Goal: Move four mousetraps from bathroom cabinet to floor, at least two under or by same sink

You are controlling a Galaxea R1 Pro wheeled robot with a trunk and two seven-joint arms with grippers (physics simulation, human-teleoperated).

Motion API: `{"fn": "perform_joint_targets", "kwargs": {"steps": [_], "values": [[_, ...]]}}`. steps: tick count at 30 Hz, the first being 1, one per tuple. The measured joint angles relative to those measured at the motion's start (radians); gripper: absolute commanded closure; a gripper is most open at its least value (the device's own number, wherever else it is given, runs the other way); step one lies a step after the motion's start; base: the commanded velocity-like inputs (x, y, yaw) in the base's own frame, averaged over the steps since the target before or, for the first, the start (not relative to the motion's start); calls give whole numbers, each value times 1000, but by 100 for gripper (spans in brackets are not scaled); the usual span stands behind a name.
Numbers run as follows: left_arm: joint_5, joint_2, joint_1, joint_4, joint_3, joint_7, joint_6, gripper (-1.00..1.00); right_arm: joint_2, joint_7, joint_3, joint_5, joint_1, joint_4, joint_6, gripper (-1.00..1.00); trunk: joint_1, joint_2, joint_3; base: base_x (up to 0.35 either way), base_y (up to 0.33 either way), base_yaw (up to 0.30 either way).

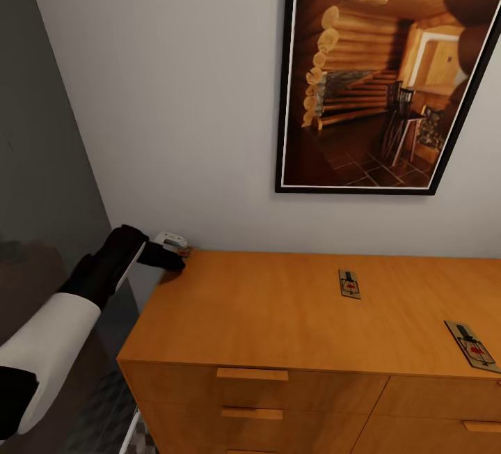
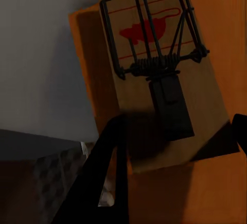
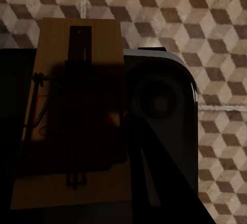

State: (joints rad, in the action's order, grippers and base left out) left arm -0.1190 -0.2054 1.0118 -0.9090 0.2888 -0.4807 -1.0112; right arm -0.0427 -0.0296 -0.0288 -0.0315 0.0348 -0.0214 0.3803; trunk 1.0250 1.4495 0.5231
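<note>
The orange-brown cabinet (image 1: 264, 315) has two mousetraps on its top, one near the middle back (image 1: 349, 284) and one at the right front (image 1: 473, 346). Another mousetrap (image 2: 154, 69) is held above the top's back left corner. My left gripper (image 1: 170, 261) (image 2: 177, 126) reaches there, its black fingers (image 2: 105, 172) pressed against the board's two long edges. My right gripper (image 3: 77, 152) holds one more mousetrap (image 3: 77, 80) flat, high above the cube-patterned bathroom floor (image 3: 216, 23); its fingers are lost in shadow. The bathroom sink is out of view.
A large framed picture (image 1: 390, 71) hangs on the white wall behind the cabinet. A small white part of my left gripper shows against the wall by the cabinet's left corner. A grey wall (image 1: 42, 127) closes the left side. A dark rounded body (image 3: 159, 110) hangs below my right gripper.
</note>
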Motion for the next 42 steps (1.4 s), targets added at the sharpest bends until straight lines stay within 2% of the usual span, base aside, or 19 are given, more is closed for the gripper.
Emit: {"fn": "perform_joint_targets", "kwargs": {"steps": [8, 14, 42], "values": [[1, -14, 0, -62, -1, 1, -3, 100, 0, 0, 0, 0, 0, 0, 0, 100, 0, 0, 0, 0, 0, 0], [1, -18, 0, -73, 0, 1, -4, 100, 0, 0, 0, 0, 0, 0, 0, 100, 0, 0, 0, -67, 0, 0], [2, -18, 0, -65, 2, 1, -3, 100, 2, -1, 1, 0, 0, 0, 0, 100, 1, 0, 0, -327, 0, 0]]}}
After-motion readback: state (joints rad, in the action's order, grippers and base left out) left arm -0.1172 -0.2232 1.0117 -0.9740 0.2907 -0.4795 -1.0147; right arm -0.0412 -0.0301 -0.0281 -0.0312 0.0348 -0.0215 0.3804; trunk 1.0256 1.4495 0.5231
